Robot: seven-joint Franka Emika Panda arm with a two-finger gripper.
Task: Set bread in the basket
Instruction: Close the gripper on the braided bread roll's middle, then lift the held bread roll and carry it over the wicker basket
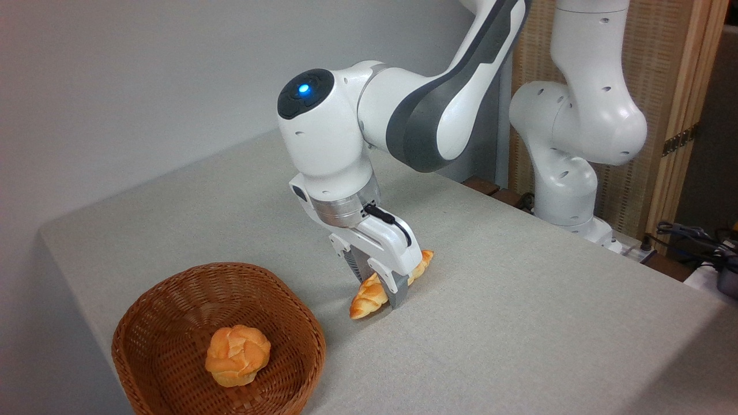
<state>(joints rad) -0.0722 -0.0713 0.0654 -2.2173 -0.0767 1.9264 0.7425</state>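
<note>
Camera view: tool straddles the bread, one finger on each side at mid-length; whether it is clamped yet, I cannot tell. Loaf lies on the bench, right of the basket, which holds a round bun. Step: grasp. Next, judged: lift clear, carry left over the rim, release.

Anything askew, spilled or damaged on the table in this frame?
Nothing stands out. The bread lies whole on the table with the gripper straddling its middle. The basket sits upright, holding a small bun.
</note>
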